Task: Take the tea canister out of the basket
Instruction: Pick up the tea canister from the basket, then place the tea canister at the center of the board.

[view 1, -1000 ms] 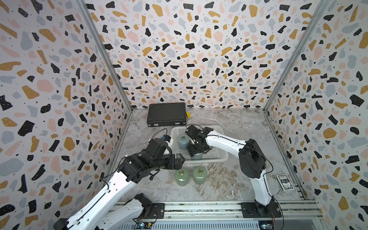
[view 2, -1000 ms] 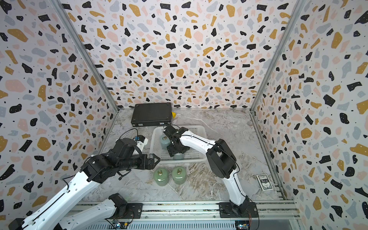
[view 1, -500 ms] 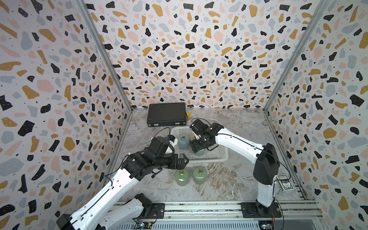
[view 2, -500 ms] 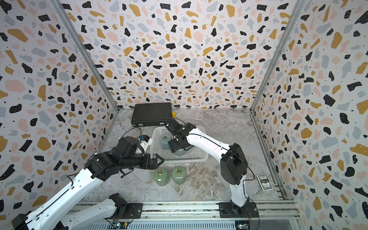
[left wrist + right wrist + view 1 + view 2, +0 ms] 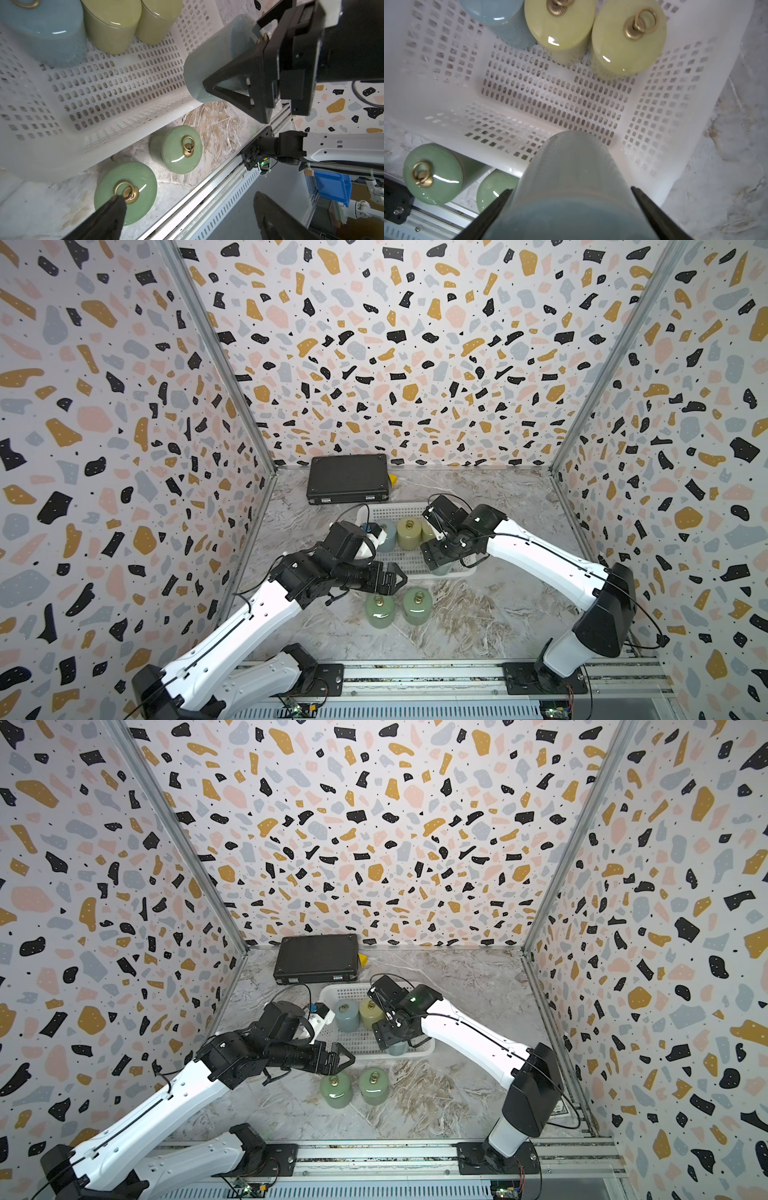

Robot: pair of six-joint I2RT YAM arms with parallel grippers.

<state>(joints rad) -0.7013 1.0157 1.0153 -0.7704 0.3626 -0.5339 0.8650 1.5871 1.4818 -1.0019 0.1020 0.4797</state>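
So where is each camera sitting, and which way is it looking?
Both top views: high at the front, tilted down toward the back wall; left arm and right arm show whole, left hand open, right hand over the white basket.
Left wrist: on the left arm, looking past its own dark fingers at two green canisters and the right hand.
Right wrist: on the right arm, looking along its fingers clamped on the blue-grey canister, basket beneath.
Shared: both wrist views show the basket, that canister and the green pair.
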